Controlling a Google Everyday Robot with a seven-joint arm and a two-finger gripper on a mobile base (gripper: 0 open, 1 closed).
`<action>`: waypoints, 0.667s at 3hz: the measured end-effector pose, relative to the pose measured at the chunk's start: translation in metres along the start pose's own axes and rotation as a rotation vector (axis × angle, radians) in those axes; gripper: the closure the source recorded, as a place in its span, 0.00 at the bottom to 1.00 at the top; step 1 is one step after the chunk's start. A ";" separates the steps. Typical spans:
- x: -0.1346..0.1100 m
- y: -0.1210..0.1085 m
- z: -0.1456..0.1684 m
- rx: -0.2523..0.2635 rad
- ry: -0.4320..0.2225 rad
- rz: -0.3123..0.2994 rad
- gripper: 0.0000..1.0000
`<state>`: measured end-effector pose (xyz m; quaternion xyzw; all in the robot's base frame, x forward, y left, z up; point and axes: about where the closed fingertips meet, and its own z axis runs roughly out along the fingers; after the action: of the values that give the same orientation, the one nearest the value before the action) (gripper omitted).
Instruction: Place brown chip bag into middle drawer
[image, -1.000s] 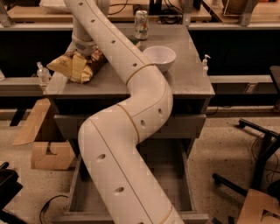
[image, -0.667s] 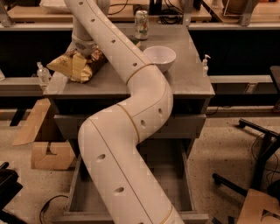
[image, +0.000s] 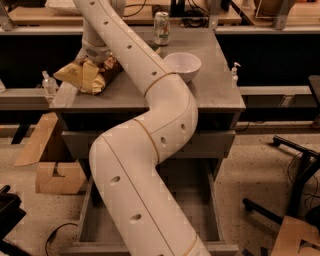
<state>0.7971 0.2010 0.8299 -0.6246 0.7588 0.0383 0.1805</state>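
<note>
The brown chip bag (image: 85, 75) lies crumpled on the left part of the grey cabinet top (image: 210, 90). My gripper (image: 98, 60) is at the end of the white arm, pressed down onto the bag's right half and mostly hidden by the wrist. The arm runs from the bottom of the view up across the cabinet. Below, the middle drawer (image: 197, 197) stands pulled out, and its grey floor shows on both sides of the arm; the arm hides the middle part.
A white bowl (image: 182, 66) and a drink can (image: 161, 28) stand on the cabinet top right of the arm. Small bottles sit at the left (image: 48, 84) and right (image: 233, 74) edges. Cardboard boxes (image: 55, 175) lie on the floor left, a chair base (image: 295, 192) right.
</note>
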 end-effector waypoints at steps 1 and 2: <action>0.000 0.000 0.000 0.000 0.000 0.000 1.00; 0.000 0.000 0.000 0.000 0.000 0.000 1.00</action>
<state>0.7971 0.2008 0.8303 -0.6245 0.7589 0.0382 0.1806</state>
